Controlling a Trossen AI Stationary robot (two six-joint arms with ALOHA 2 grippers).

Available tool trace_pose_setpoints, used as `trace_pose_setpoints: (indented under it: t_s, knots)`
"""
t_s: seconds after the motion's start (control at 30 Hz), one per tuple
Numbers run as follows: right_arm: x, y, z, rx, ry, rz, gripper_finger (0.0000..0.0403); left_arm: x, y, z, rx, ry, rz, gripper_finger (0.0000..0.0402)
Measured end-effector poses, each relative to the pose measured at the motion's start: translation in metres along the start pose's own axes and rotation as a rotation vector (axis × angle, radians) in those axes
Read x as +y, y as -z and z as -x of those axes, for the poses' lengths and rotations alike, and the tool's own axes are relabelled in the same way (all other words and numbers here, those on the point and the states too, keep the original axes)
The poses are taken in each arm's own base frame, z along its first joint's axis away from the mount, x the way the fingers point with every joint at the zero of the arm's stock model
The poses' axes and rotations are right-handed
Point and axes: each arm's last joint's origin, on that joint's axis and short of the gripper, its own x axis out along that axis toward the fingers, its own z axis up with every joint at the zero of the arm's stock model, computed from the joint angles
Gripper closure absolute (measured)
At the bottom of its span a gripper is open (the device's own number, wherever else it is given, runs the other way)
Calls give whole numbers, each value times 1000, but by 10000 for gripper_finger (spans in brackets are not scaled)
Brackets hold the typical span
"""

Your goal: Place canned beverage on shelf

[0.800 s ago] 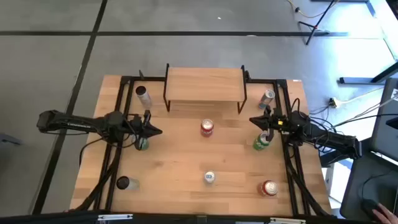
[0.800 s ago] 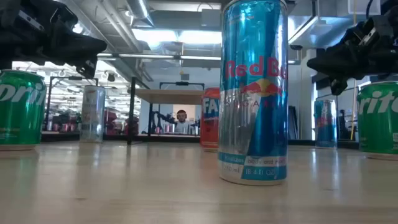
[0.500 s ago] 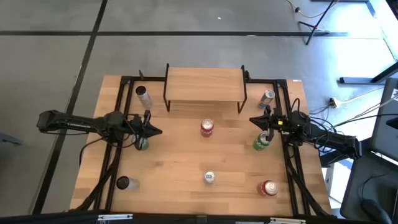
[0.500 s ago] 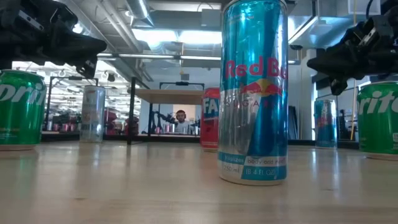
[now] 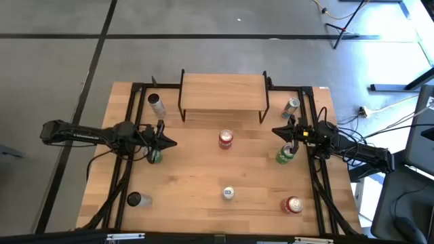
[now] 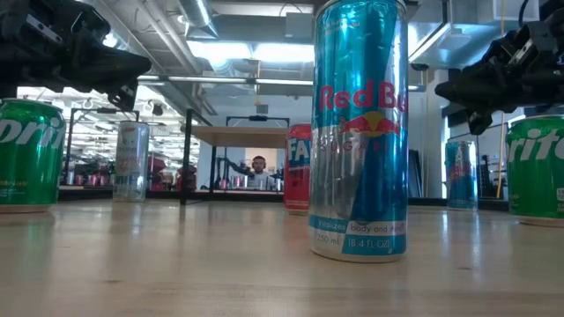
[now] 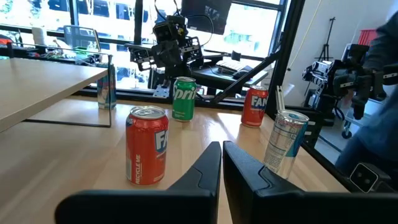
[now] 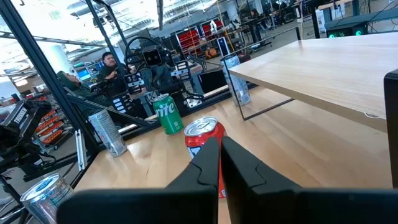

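Note:
The shelf (image 5: 224, 93), a light wooden top on thin black legs, stands at the table's far middle with nothing on it. A red can (image 5: 226, 139) stands upright in front of it. My left gripper (image 5: 171, 143) is shut and empty, above the table beside a green can (image 5: 155, 156); its tips (image 7: 221, 148) point toward the red can (image 7: 147, 144). My right gripper (image 5: 277, 131) is shut and empty beside another green can (image 5: 285, 154); its tips (image 8: 220, 143) also point toward the red can (image 8: 205, 138).
Other upright cans: a silver one (image 5: 156, 104) at the far left, a blue one (image 5: 291, 106) at the far right, a tall blue-silver one (image 5: 228, 193) near the middle, a red one (image 5: 293, 205) and a dark one (image 5: 134, 199) near the front. A person (image 6: 258, 167) sits beyond the table.

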Motion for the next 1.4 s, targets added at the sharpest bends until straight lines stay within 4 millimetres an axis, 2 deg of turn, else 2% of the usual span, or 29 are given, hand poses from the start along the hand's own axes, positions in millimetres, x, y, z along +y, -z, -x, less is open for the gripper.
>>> trace_pose_setpoints:
  t_s: [0.3,0.53,0.67,0.83,1.0,1.1,1.23,1.4]
  knots:
    - [0,0,0,0,0,0,393,0,0,0,-2,-7,4,392]
    - [0,0,0,-7,8,1,393,4,-3,0,-44,-156,2,392]
    - [0,-7,0,-93,54,4,393,4,-18,2,-213,-191,4,392]
    - [-2,-15,2,-226,191,-55,393,0,-48,14,-550,-219,7,392]
    - [-5,-16,3,-269,297,-63,393,3,-82,24,-781,-441,150,392]
    - [-7,-16,4,-294,356,-69,393,4,-107,18,-752,-523,116,392]
    - [-9,-17,5,-330,435,-75,393,9,-138,-2,-655,-588,39,392]
    - [-9,-18,5,-346,451,-78,393,23,-149,-44,-472,-600,-16,392]
